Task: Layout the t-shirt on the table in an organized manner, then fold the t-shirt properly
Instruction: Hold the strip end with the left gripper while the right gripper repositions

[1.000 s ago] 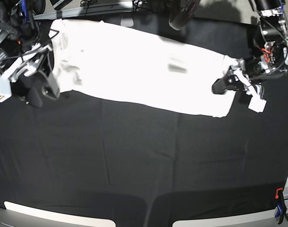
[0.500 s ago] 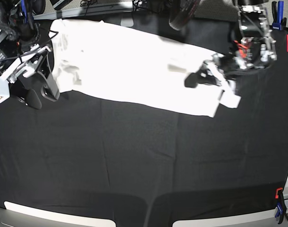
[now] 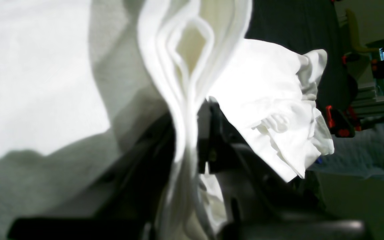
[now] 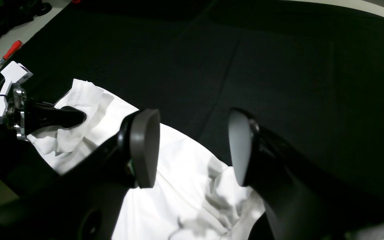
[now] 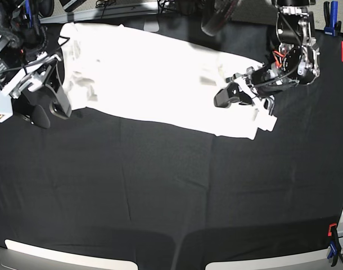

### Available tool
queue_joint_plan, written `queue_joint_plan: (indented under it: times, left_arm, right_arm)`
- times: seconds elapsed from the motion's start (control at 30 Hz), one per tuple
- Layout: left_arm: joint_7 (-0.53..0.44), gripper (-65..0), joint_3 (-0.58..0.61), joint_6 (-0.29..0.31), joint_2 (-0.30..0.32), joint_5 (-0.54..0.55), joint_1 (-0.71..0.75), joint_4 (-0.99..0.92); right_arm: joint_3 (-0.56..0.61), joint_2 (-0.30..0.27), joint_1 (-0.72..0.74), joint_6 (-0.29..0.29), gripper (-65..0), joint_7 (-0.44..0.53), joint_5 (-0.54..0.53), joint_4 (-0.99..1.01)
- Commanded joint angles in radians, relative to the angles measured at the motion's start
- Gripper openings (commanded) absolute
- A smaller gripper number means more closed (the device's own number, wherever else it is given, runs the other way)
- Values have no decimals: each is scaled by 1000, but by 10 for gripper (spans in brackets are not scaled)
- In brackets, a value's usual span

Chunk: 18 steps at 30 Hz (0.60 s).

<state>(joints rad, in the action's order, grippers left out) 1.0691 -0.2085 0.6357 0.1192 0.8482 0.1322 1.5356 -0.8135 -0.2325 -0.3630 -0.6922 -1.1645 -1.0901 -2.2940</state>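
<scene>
- The t-shirt (image 5: 154, 79) lies as a long white band across the far part of the table (image 5: 171, 191), plain side up, one end by each arm and a wide stretch of black cloth free in front of it.
- Our left gripper (image 5: 226, 97) has its jaws clamped tight on that end of the shirt; the left wrist view shows several layers of hem pinched between them, stacked edge on, with the shirt's other, rumpled end lying on the table beyond.
- That end is raised and curling over the body of the shirt, so we judge we are mid-fold, carrying it in toward the middle.
- To do this well, we want to travel low and straight along the shirt's length, so the lifted part lands square, its edges over the lower layer's edges.
- We should watch the lifted part: if it goes down crumpled, we get a lump in the fold.
- Our right gripper (image 4: 192, 146) hangs well above the other end, jaws spread wide with nothing between them, over a slightly rumpled patch.
- It could press that end down so the shirt does not drag along.
</scene>
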Motion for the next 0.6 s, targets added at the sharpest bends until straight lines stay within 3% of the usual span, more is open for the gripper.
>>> queue_joint_plan:
  times: [0.0,0.17,0.27,0.47,0.57]
  left_arm:
    - [-24,-650,0,8,3,24,-11,16]
    - [-23,-529,0,8,3,30,-11,16]
    - [-17,-464,2,8,3,98,-11,16]
    - [10,-451,60,10,3,167,-11,16]
    - [10,-451,96,9,3,168,-18,16]
  right_arm:
    - [-5,-11,2,-6,-330,30,-21,-19]
    - [-5,-11,2,-6,-330,35,-21,-19]
    - [-5,-11,2,-6,-329,35,-21,-19]
    - [-5,-11,2,-6,-329,23,-3,-19]
    - [-5,-9,3,-6,-329,19,166,-10]
